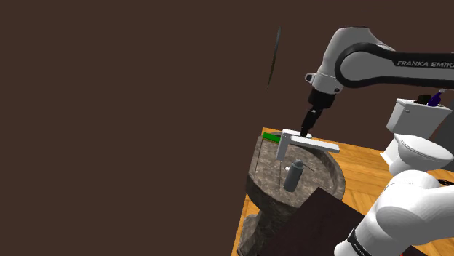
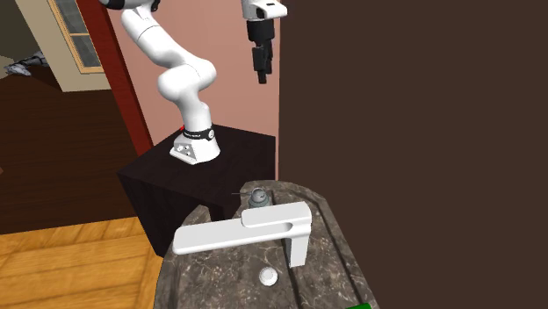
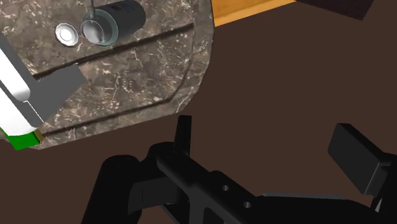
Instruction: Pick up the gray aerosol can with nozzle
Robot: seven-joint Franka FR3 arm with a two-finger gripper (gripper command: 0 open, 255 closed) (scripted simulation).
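The gray aerosol can (image 1: 292, 177) stands upright in a dark mottled stone sink (image 1: 320, 190), on the side nearest the stand. The second exterior view shows the can (image 2: 257, 198) just behind the white faucet (image 2: 246, 233). My black gripper (image 1: 307, 129) hangs well above the sink, over the faucet's (image 1: 305, 144) far end, and is seen high up (image 2: 261, 70) in the second exterior view. In the wrist view the gripper (image 3: 270, 145) is open with nothing between its fingers (image 3: 359, 156), and the can (image 3: 114, 22) lies far ahead of them beside the round drain (image 3: 65, 34).
A green object (image 1: 271, 136) lies at the sink's far edge. A white toilet (image 1: 415, 149) stands on the wooden floor (image 1: 364, 167) beyond the sink. A dark brown wall (image 2: 421, 132) runs close along the sink. The dark stand (image 2: 202, 180) adjoins the sink.
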